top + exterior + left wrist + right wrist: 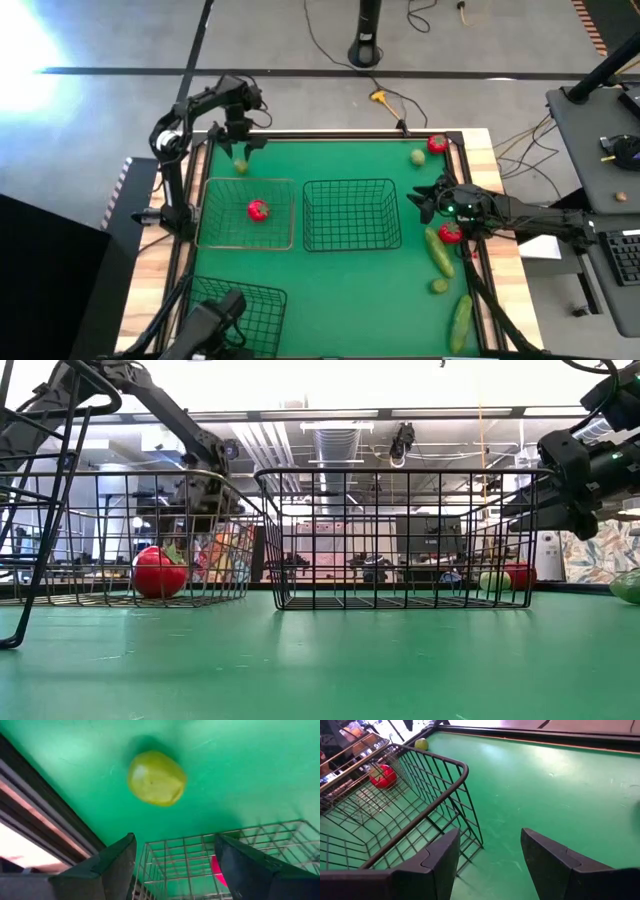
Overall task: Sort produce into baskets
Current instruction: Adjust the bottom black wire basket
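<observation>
**So, both claws hanging open over the green mat**

Basically the left gripper (240, 150) sits at the far left corner of the table (330, 290), fingers spread and holding nothing; a small yellow-green fruit (241, 166) lies on the mat right under it, just outside the far edge of the paler brownish basket (246, 212). In the left wrist view that fruit (156, 778) shows just ahead of the open fingers (112, 865), not touching them — the basket wire is right below.

One red tomato (258, 210) is inside that brownish basket; the dark middle basket (351, 214) next to it looks empty, and a third dark basket (245, 310) sits at the near left corner.

The right gripper (428, 200) hovers just off the right side of the middle basket, jaws apart, gripping nothing. The rest of the produce is on its side of the table: a second tomato (450, 232) right beside the right arm, a cucumber (438, 252) touching or nearly touching it, another small green fruit (439, 286) nearer; a second cucumber (460, 322) by the near right edge — and a third tomato (437, 144) plus a green fruit (417, 156) in the far right corner.
</observation>
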### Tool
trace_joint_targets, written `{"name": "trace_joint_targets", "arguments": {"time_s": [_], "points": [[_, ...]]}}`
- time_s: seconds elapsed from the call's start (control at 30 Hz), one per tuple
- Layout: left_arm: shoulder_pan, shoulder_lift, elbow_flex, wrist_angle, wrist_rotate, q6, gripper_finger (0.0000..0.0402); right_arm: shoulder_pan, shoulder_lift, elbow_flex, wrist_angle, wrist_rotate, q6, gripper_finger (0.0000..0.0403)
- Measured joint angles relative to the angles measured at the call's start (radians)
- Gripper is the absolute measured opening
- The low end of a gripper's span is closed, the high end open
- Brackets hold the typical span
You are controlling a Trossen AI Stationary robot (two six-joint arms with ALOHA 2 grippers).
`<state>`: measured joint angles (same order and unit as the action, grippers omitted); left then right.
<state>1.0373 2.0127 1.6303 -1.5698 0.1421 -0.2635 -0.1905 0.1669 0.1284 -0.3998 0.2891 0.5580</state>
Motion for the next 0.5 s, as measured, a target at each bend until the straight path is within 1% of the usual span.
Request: {"name": "trace_joint_targets", "arguments": {"time_s": [0.13, 0.27, 0.37, 0.5], "points": [[-0.038, -0.094, 0.009, 0.006, -0.003, -0.001, 0.0249, 0.000, 0.000, -0.002, 0.014, 0.004, -0.009, 0.0203], [-0.142, -0.256, 0.005, 0.006, -0.005, -0.016, 0.0249, 0.000, 0.000, -0.002, 0.019, 0.004, -0.022, 0.0203], [-0.277, -0.397, 0.005, 0.021, -0.031, -0.080, 0.0249, 0.000, 0.000, -0.002, 0.030, 0.010, -0.031, 0.0203], [-0.551, -0.572, 0.001, 0.052, -0.132, -0.150, 0.0249, 0.000, 0.000, -0.002, 0.039, 0.011, -0.035, 0.0203]]}}
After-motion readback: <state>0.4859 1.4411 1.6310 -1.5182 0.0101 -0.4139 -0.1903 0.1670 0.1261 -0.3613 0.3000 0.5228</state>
